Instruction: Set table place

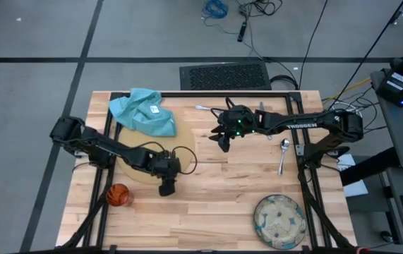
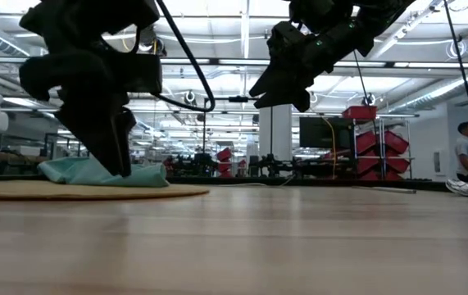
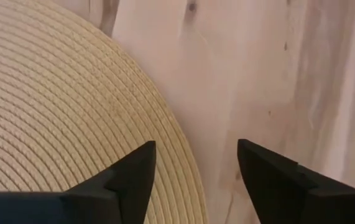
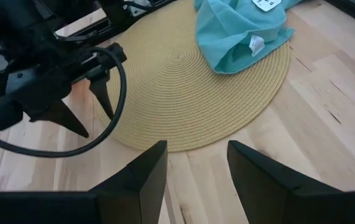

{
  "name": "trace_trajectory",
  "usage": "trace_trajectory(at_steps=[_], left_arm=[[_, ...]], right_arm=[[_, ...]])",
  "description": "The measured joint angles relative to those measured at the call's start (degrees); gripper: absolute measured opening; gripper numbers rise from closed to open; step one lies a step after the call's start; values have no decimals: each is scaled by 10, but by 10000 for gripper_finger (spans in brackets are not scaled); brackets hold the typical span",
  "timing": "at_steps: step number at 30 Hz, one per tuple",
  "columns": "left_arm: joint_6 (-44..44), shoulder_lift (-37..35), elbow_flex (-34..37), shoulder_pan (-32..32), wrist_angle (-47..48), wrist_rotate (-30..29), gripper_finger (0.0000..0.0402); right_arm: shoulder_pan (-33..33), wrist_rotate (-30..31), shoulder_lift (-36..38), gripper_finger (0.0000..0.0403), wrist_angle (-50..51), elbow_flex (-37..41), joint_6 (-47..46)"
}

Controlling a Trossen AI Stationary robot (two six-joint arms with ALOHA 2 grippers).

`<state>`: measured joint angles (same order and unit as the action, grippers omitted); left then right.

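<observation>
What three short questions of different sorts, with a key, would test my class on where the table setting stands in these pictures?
1. True or false: the plate lies on the round mat.
2. Which item rests partly on the mat? A) the spoon B) the blue napkin C) the orange cup
3. Fill in: the left gripper hangs at the mat's edge with its jaws ____.

Key
1. False; the plate sits on bare table at the near right, apart from the mat.
2. B
3. open, holding nothing

The right gripper waits in the air above the table's middle.
</observation>
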<state>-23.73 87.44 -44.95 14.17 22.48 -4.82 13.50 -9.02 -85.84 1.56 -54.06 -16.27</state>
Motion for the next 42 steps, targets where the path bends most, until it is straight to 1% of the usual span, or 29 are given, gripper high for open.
trace_trajectory(at_steps=[1, 6, 11, 15, 17, 19, 21, 26, 28, 30, 33, 35, 37, 42], left_arm=[[0, 6, 0, 4, -4, -12, 215], [-20, 43, 0, 16, -20, -37, 217], [-30, 77, -2, 30, -19, -101, 217], [-30, 93, -2, 35, -24, -110, 217], [-30, 94, -2, 36, -25, -108, 209], [-29, 94, -2, 36, -27, -101, 188], [-28, 91, -2, 36, -27, -95, 151], [-25, 91, -2, 36, -26, -92, 25], [-25, 91, -1, 36, -30, -92, 10], [-23, 92, 1, 36, -56, -79, 4], [-9, 95, -4, 35, -156, -18, 1], [-6, 98, -10, 38, -193, 26, 0], [3, 98, -26, 42, -235, 56, 0], [14, 98, -57, 59, -244, 65, 0]], right_arm=[[0, 0, 0, 160, 0, 0, 0], [0, 0, 0, 160, 0, 0, 0], [0, -1, 0, 160, 0, 0, 0], [0, -1, 0, 160, 0, 0, 0], [0, -1, 0, 160, 0, 0, 0], [0, -1, 0, 160, 0, 0, 0], [0, -1, 0, 160, 0, 0, 0], [0, -1, 0, 160, 0, 0, 0], [-1, -1, 0, 160, 0, 0, 0], [-1, -1, 0, 160, 0, 0, 0], [-1, -1, 6, 160, 3, 0, 0], [-1, 0, 18, 160, 8, 1, 0], [-1, 2, 37, 160, 13, 1, 0], [-1, 4, 99, 160, 25, 1, 0]])
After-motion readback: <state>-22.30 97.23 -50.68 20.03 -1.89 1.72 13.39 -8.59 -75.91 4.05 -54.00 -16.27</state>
